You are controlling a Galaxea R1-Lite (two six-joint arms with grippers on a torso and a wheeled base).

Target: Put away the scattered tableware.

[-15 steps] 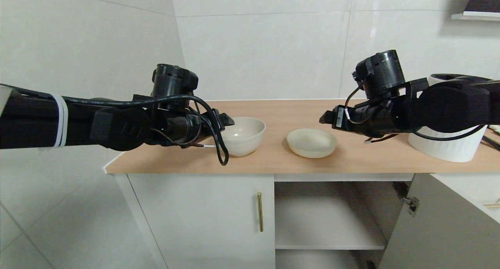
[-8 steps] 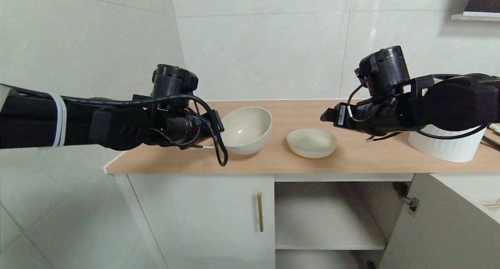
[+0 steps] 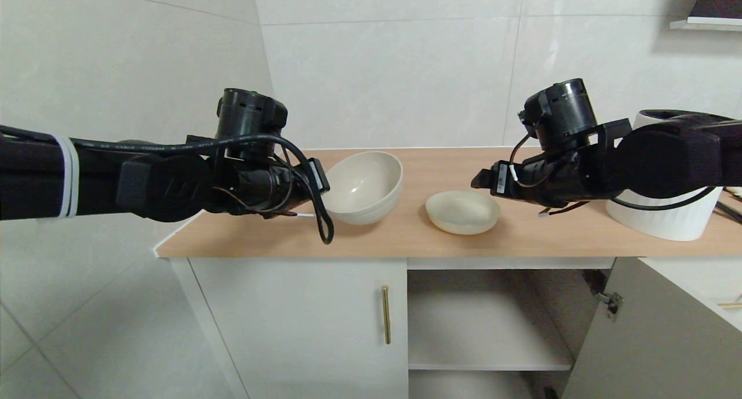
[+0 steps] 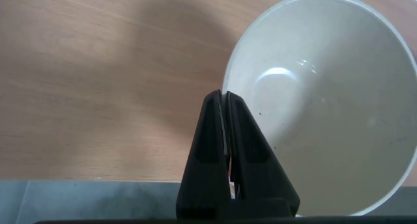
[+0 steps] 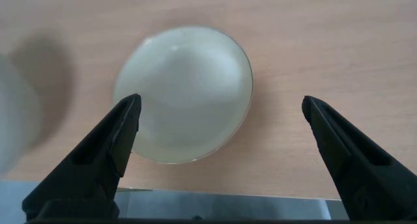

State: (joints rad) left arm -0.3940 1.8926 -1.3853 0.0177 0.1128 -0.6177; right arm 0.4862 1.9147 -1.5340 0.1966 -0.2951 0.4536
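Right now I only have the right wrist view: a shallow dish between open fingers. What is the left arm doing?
Observer: The left gripper is shut on the rim of a deep bowl, holding it tilted over the counter.
Operator: Where could the tableware go?
Observer: Under the counter, a cabinet door stands open, showing a shelf.
Operator: Anything else up top?
Observer: A white ribbed container stands on the counter, to the right of the shallow dish.

The dish sits on the counter, right of the bowl.
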